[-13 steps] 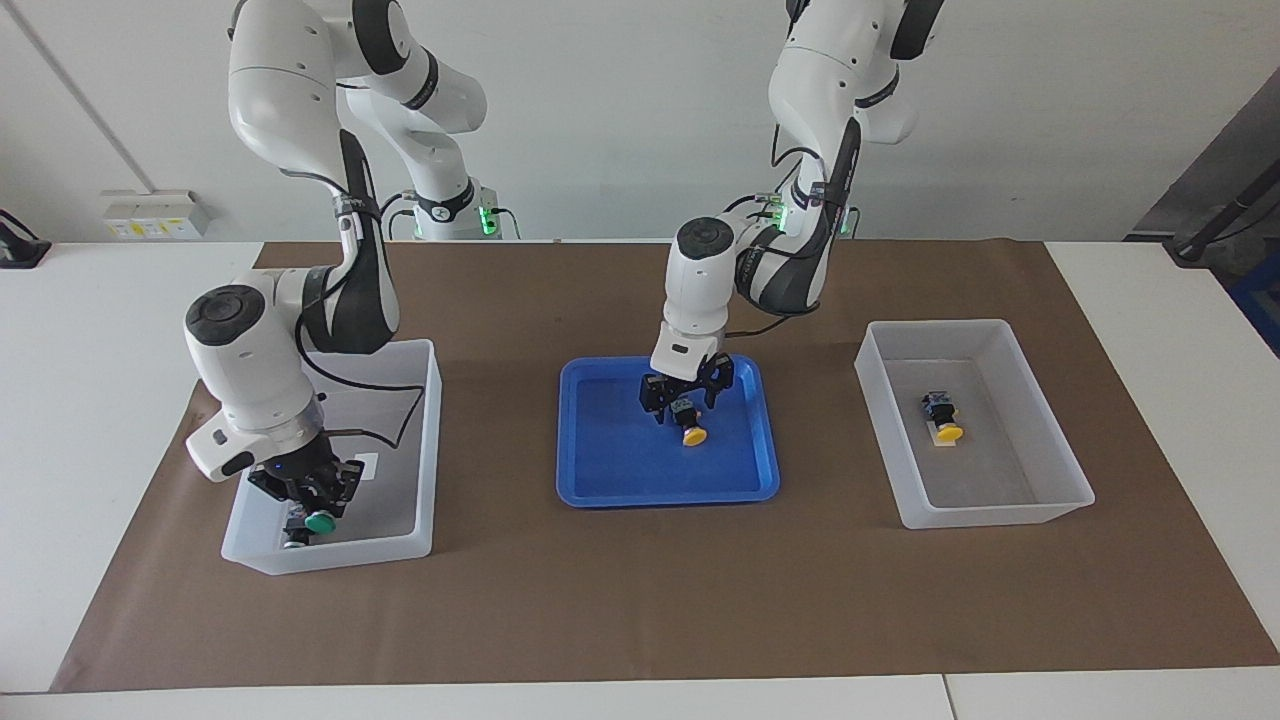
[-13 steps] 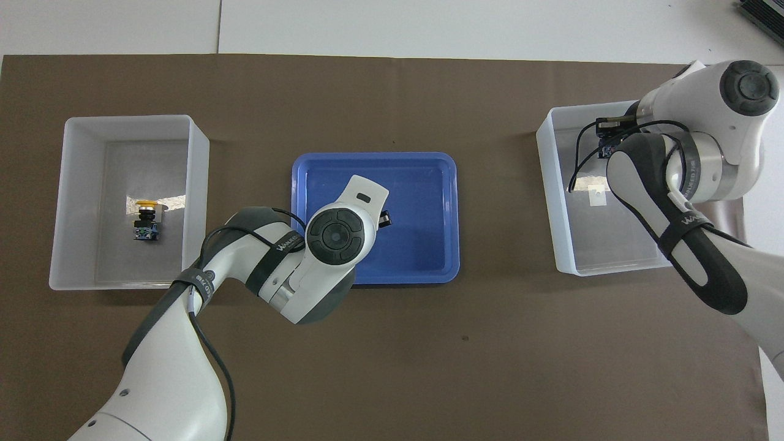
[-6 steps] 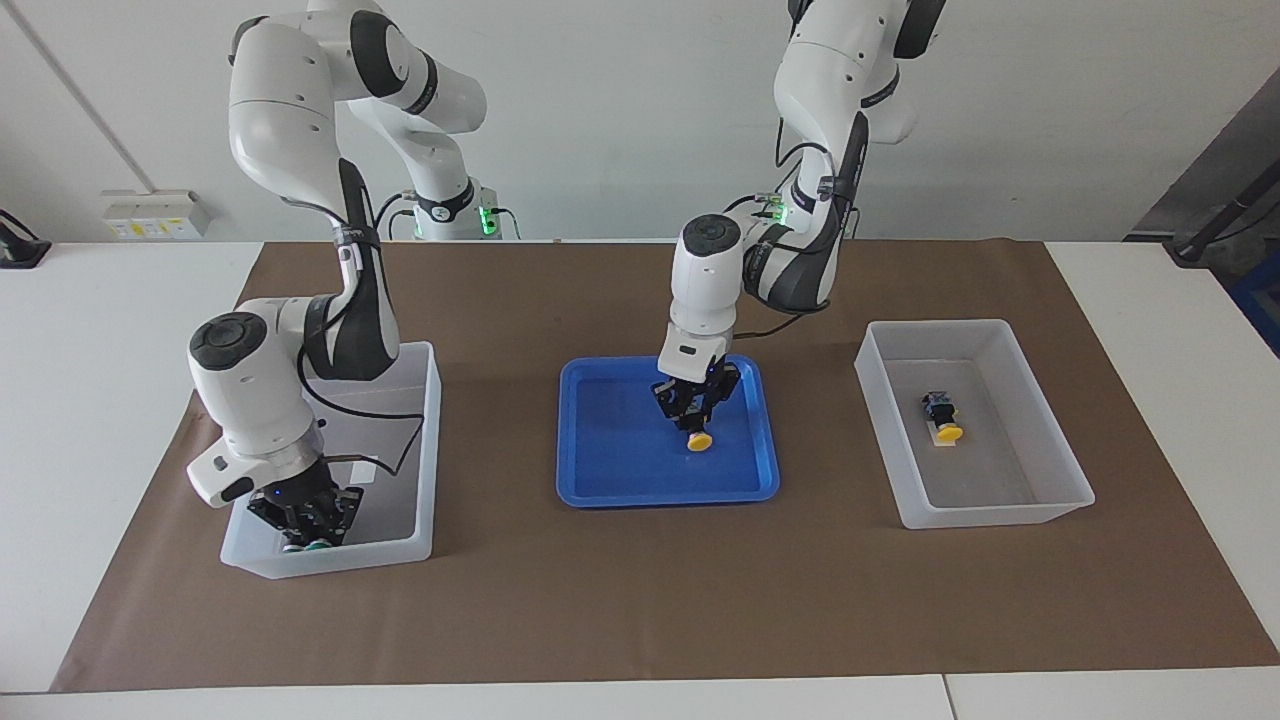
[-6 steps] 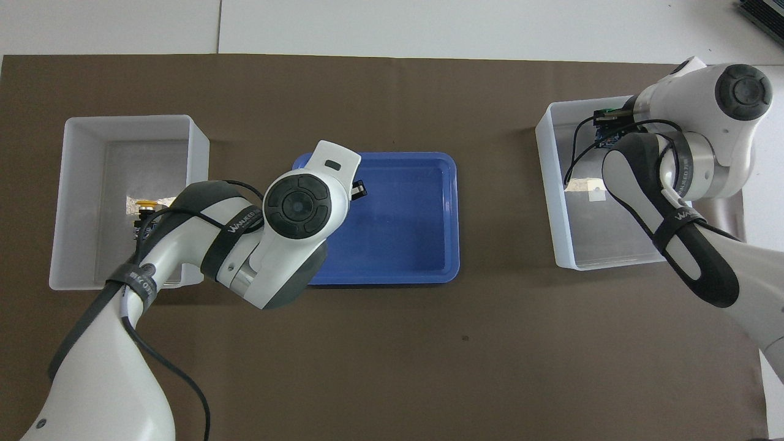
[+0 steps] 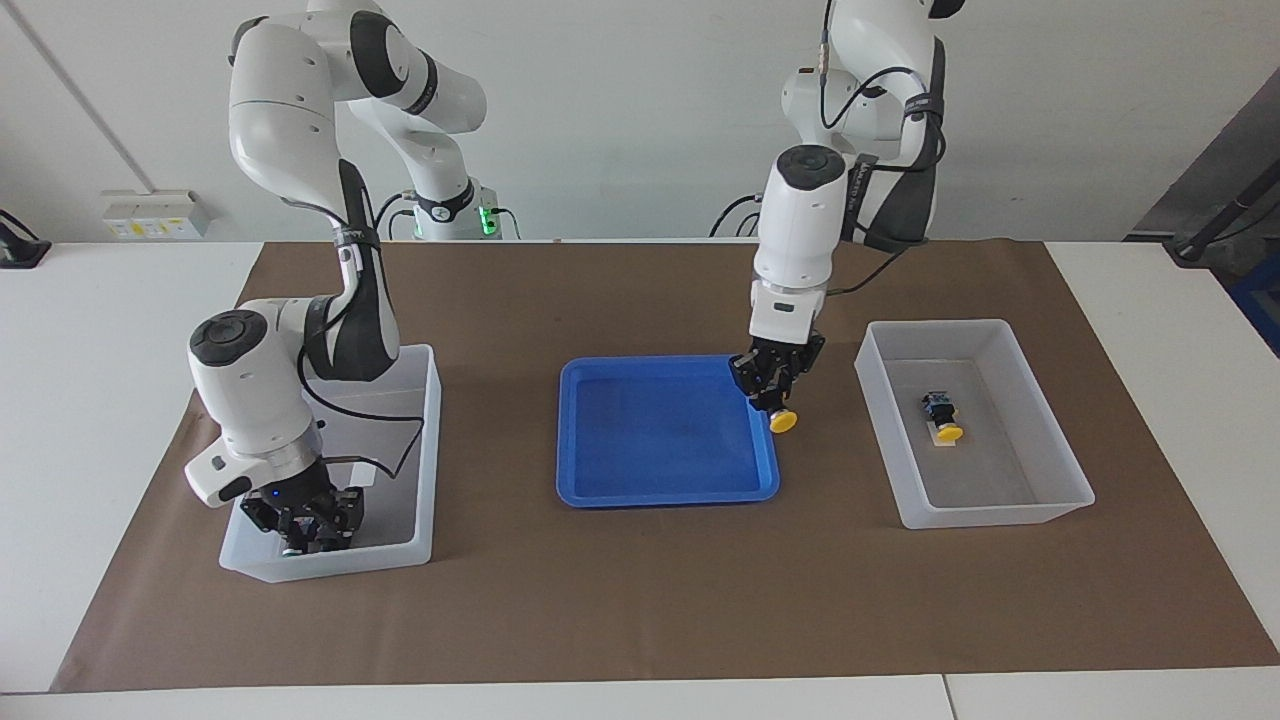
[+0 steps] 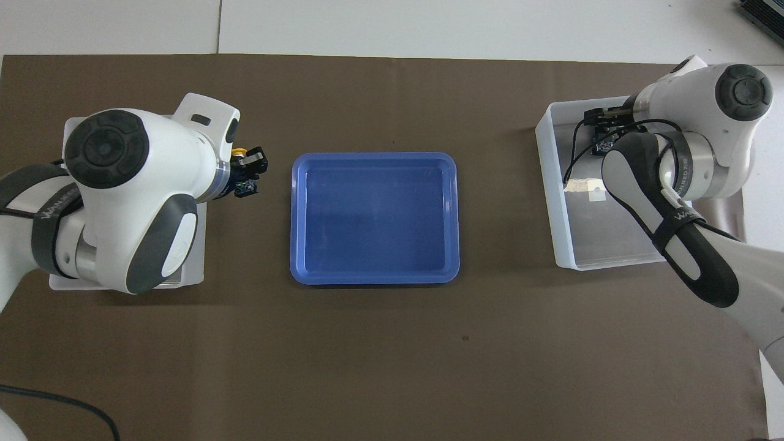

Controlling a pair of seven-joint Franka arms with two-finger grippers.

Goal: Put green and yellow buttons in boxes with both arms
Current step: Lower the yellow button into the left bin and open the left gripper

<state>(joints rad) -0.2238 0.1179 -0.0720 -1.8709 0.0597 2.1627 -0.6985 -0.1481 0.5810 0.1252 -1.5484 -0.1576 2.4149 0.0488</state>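
Pinched shut on a yellow button [image 5: 782,420], my left gripper [image 5: 772,392] hangs in the air over the mat just past the blue tray [image 5: 660,495], at the tray's end toward my left arm, with the cap pointing down. From overhead my own left wrist covers most of the box [image 5: 1000,515] at that end of the table, and only a sliver of yellow and some black show by the gripper. In the facing view a second yellow button [image 5: 943,418] lies on the floor of that box, well apart from the one I hold. My right gripper [image 5: 302,525] is down inside the other box [image 5: 330,560], at the end farther from the robots. I cannot tell whether that gripper is spread or pressed together, since its dark links blur together behind the translucent wall. Overhead, a small blue-and-black switch body [image 6: 602,145] shows just beside it, with its cap hidden. A white label [image 6: 594,195] lies on the box floor, partly crossed by my forearm. Both boxes and the tray stand on a brown mat [image 5: 640,600].
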